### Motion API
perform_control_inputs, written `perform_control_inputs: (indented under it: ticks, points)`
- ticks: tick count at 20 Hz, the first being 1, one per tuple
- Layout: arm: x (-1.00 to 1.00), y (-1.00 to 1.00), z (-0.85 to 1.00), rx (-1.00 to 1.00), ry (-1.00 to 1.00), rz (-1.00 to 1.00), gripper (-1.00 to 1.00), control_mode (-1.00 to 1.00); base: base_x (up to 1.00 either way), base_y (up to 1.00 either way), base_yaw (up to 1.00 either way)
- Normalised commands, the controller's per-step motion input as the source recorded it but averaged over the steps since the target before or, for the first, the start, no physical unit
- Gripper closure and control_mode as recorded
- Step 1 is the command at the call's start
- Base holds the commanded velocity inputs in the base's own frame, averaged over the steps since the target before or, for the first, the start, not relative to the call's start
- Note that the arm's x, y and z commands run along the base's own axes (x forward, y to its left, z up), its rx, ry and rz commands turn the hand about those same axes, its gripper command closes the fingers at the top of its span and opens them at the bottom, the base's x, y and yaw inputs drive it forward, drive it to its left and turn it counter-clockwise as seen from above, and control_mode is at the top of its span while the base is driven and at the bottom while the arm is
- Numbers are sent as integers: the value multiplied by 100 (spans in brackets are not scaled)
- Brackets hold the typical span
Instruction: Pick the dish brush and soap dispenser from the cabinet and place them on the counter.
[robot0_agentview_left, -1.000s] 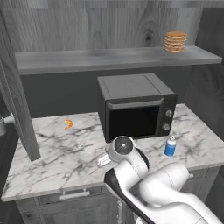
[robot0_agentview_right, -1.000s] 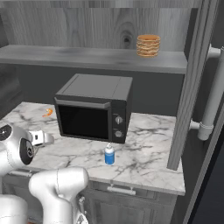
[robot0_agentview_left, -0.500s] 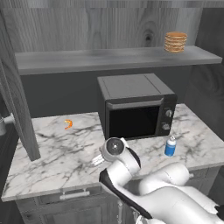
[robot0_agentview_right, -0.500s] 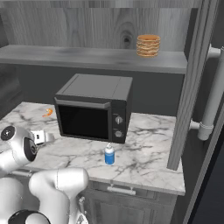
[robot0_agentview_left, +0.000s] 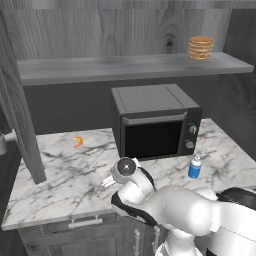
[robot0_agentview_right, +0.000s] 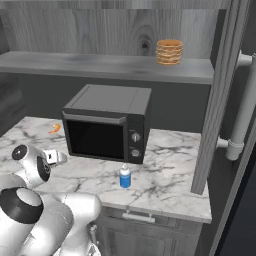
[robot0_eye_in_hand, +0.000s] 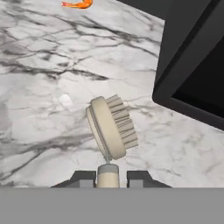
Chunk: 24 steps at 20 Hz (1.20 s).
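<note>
Gripper (robot0_eye_in_hand: 107, 178) clamping dish brush (robot0_eye_in_hand: 112, 127) (near microwave (robot0_eye_in_hand: 192, 57) corner), open counter (robot0_eye_in_hand: 39, 87) leftward

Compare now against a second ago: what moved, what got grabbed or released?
The arm lowered toward the counter, carrying the gripper down in front of the microwave. Nothing was grabbed or released: the gripper stays shut on the dish brush, its head just above the marble. Unchanged: soap dispenser standing on the counter, stack of tan discs on the shelf, orange item.
</note>
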Motion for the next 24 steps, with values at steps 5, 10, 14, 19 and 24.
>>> perform_control_inputs:
  ticks: [5,10,14,19,24]
  points:
    - [39,2,-40,0,0,0,100,-100,0,0,0]
    - [38,2,-41,-1,0,0,100,-100,0,0,0]
    - [36,3,-40,-2,0,0,100,-100,0,0,0]
    - [33,8,-38,-2,2,0,100,-100,0,0,0]
    - [20,12,-37,0,2,0,-100,-100,0,0,0]
